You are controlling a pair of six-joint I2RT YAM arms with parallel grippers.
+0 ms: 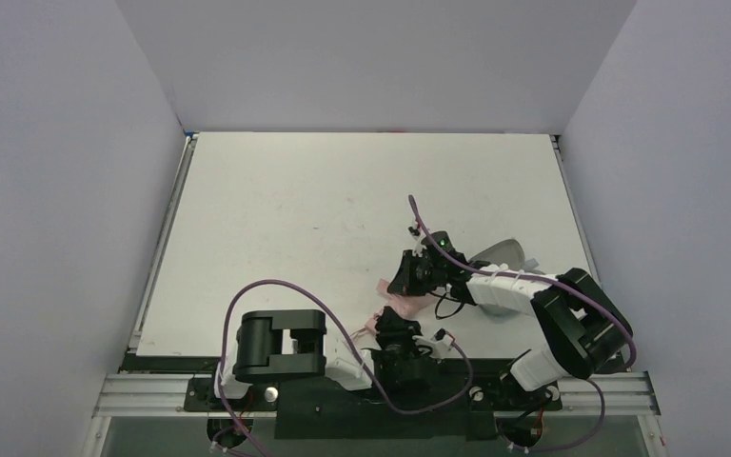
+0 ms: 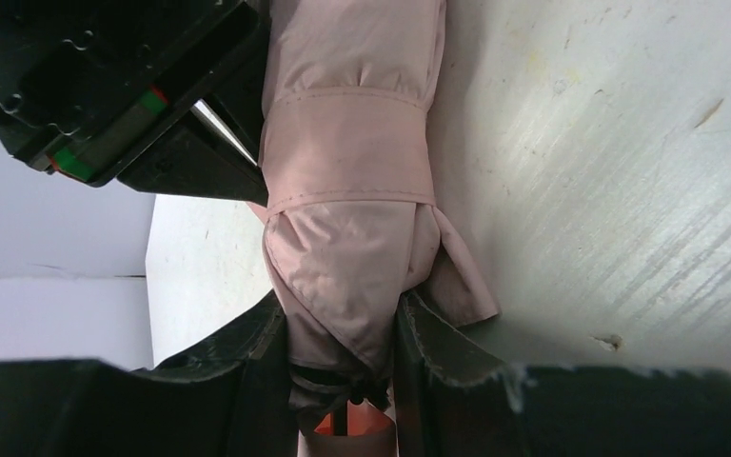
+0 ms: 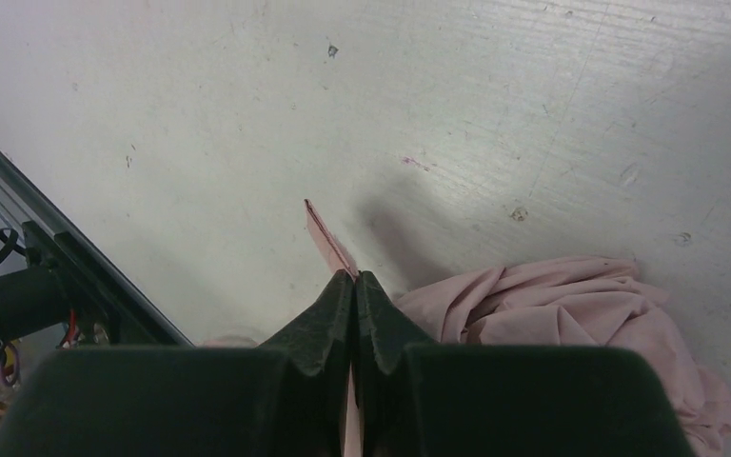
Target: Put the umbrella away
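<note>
While my left gripper (image 2: 343,333) clamps the furled umbrella (image 2: 347,162) and my right gripper (image 3: 355,286) pinches its strap (image 3: 324,233), stowing is not yet done.

Left arm's tucked low near its base, left gripper (image 2: 347,322) clamped around the umbrella (image 2: 347,181). Right arm reaches leftward, right gripper (image 3: 354,286) pinching its thin pink edge.

The umbrella (image 1: 405,306) lies on the table (image 1: 286,209) between the left gripper (image 1: 390,326) at its 6 o'clock and the right gripper (image 1: 395,283) at 12, with a case (image 1: 506,249) at 2 o'clock.
</note>
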